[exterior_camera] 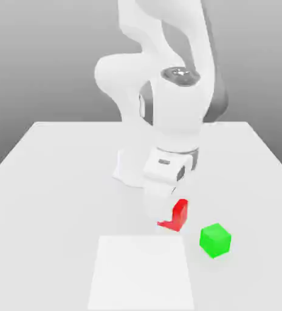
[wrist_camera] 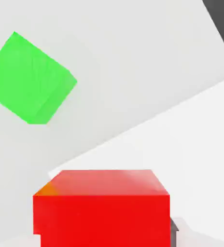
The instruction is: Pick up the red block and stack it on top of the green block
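Worktop (exterior_camera: 58, 158) is bare around the two cubes apart from a paler rectangular patch (exterior_camera: 140, 273) in the near part of the exterior view. The arm (exterior_camera: 168, 115) leans down over the middle. The end effector (exterior_camera: 168, 212) is clenched on the red block (exterior_camera: 178, 216), which is lifted well clear of the surface.

Green block (exterior_camera: 215, 240) rests on the worktop just beside red, toward the exterior view's right and slightly nearer the camera.

Risks, as a judgement:
- Too little lift before the traverse, so red clips green's side and shoves it off position.
- Green sits rotated relative to red; without yaw correction the stack lands with corners overhanging.
- Off-centre release could tip red off.

The exterior view shows the arm posture and the gap between the cubes. The hand view shows red (wrist_camera: 102, 207) square-on and close, and green's (wrist_camera: 29, 79) skewed orientation.
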Tool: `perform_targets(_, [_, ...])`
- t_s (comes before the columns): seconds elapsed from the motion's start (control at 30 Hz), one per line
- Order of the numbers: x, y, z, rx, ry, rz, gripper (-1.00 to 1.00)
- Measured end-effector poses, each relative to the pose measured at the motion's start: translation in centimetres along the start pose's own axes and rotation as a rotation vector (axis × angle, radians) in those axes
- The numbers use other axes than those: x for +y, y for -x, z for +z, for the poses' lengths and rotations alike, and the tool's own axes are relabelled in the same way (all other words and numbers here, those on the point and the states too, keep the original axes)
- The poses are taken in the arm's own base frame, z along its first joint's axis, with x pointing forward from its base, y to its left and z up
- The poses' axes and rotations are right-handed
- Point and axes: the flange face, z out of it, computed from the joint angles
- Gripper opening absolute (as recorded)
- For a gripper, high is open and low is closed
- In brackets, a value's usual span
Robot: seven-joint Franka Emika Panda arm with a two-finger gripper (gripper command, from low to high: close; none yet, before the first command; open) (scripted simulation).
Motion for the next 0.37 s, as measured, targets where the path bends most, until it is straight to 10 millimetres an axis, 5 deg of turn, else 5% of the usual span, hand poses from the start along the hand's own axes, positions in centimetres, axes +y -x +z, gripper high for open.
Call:
perform_targets(0.07, [-3.1,-1.0,0.0,-0.001,0.001,-0.127,-1.00])
perform_targets(0.27, [-4.1,-1.3,5.1,-0.001,0.002,-0.168,-1.00])
perform_targets(0.3, [-4.1,-1.2,5.7,-0.001,0.001,-0.169,1.00])
perform_targets(0.37, [-4.1,-1.2,5.7,-0.001,0.001,-0.169,1.00])
